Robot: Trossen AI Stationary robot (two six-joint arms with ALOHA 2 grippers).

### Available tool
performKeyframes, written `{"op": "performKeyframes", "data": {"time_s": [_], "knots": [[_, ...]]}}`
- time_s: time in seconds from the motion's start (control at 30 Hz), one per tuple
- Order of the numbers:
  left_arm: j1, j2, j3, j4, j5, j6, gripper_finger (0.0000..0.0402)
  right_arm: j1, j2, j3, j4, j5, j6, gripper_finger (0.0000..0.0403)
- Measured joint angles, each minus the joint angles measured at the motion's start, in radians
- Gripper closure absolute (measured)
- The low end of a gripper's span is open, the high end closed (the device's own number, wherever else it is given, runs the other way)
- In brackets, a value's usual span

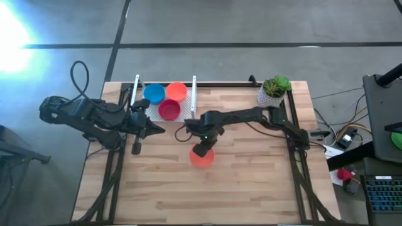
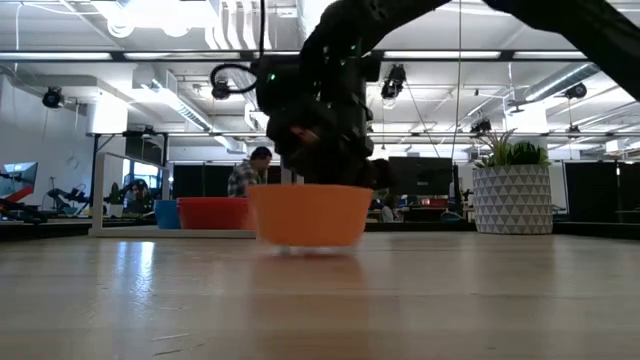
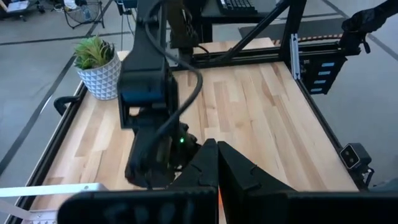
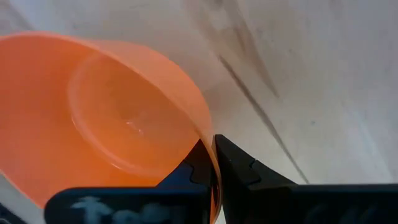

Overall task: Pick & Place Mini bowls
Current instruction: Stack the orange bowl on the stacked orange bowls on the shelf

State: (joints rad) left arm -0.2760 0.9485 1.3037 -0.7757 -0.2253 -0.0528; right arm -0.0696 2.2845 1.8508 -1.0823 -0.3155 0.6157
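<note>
An orange mini bowl [image 1: 202, 158] [image 2: 310, 215] [image 4: 106, 118] sits upright at the table's middle, with my right gripper [image 1: 201, 149] [image 4: 211, 142] right above it, shut on its rim. A blue bowl [image 1: 154, 93], an orange bowl [image 1: 176, 91] and a red bowl [image 1: 169, 110] stand in a white-framed tray [image 1: 194, 94] at the far edge. In the low view the blue bowl [image 2: 166, 213] and the red bowl [image 2: 212, 212] show behind. My left gripper [image 1: 160, 130] [image 3: 217, 148] waits shut at the table's left, touching nothing. My right gripper pinches the orange bowl's rim [image 4: 202, 121] between its two fingers, one finger [image 4: 194, 169] inside the bowl and one [image 4: 249, 174] outside the wall. It comes from above, pointing down. The bowl stands level with its base [image 2: 308, 246] at the table top; whether it rests there I cannot tell.
A white patterned plant pot [image 1: 274, 90] [image 2: 511, 195] [image 3: 98, 65] stands at the far right corner. Black rails [image 1: 295, 135] run along the table's sides. Bare wood [image 1: 207, 194] lies toward the near edge. A person [image 2: 250, 172] is in the room behind.
</note>
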Motion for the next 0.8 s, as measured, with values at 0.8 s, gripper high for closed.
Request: {"op": "performKeyframes", "data": {"time_s": [0.8], "knots": [[0.0, 0.0, 0.0, 0.008, 0.0, 0.0, 0.0402, -0.003, 0.08, 0.185, -0.063, 0.003, -0.1, 0.0339]]}}
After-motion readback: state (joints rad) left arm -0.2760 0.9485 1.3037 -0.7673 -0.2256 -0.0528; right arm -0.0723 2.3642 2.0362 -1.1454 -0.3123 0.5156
